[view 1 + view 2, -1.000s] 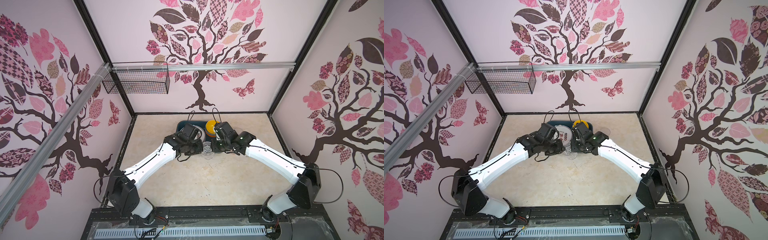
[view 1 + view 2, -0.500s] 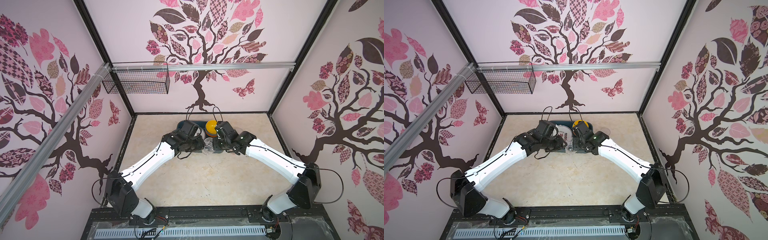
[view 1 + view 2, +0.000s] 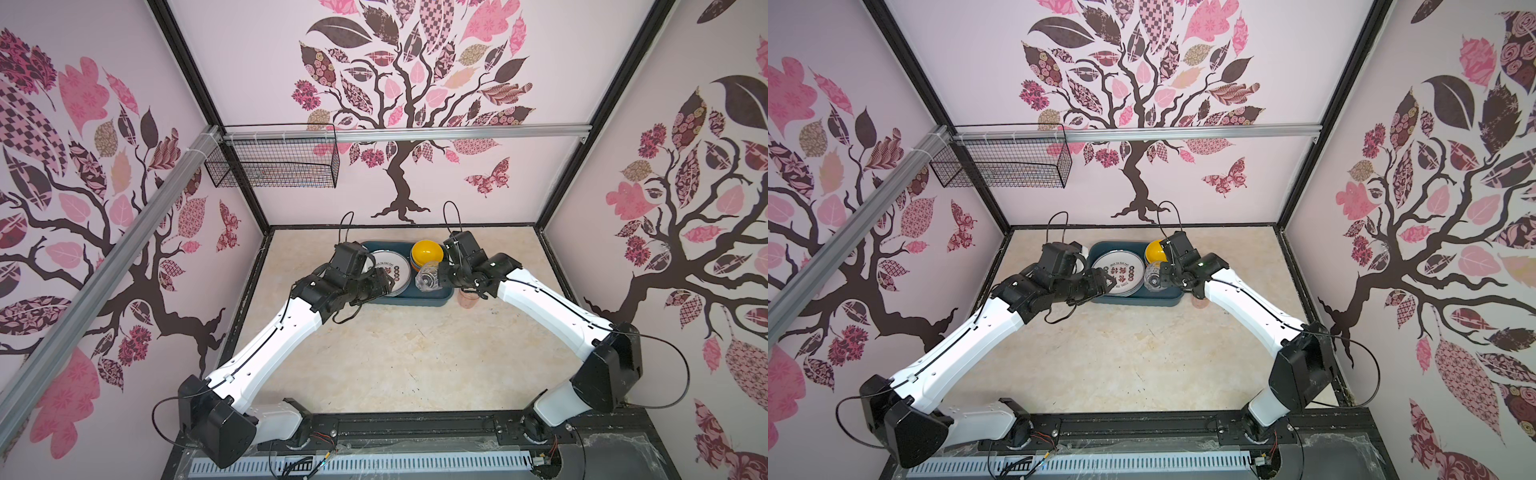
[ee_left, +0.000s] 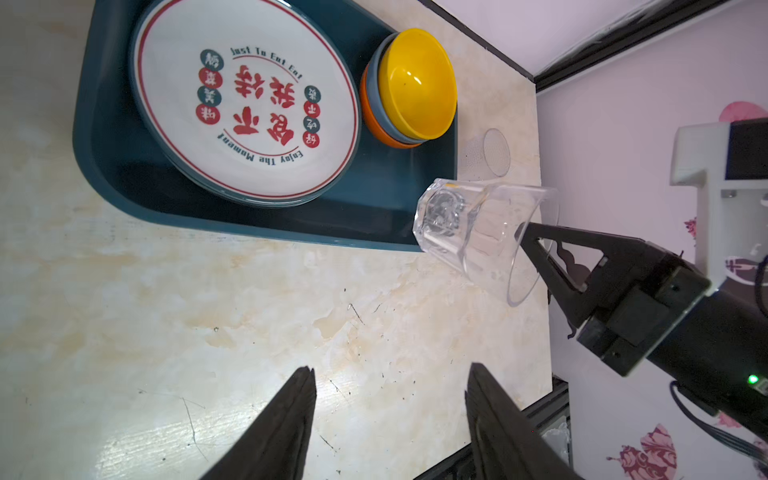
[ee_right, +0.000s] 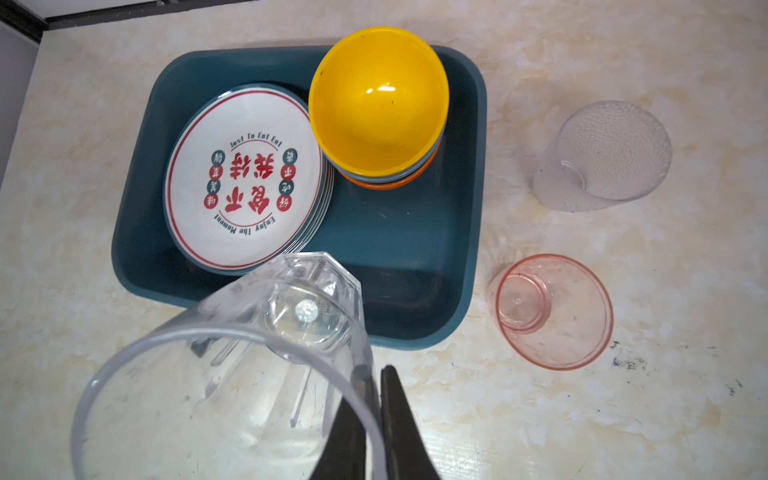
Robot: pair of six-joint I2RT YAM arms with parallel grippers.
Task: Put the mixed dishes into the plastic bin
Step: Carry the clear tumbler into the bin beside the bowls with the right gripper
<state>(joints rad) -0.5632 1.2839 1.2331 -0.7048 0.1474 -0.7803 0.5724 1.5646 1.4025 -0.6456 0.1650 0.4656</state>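
The left gripper (image 4: 390,368) has let go and backed off, jaws apart — the right gripper (image 5: 376,374) pinches the rim of the cup (image 5: 307,307), above the near-right corner of the bin (image 5: 137,232). Likely light, stiff, slick plastic; a rim pinch suits.

A black wire basket (image 3: 272,162) hangs on a metal rail (image 3: 415,134) at the far left, above the beige table (image 3: 395,357).

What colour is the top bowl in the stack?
Yellow: the top bowl, clearest in the right wrist view.
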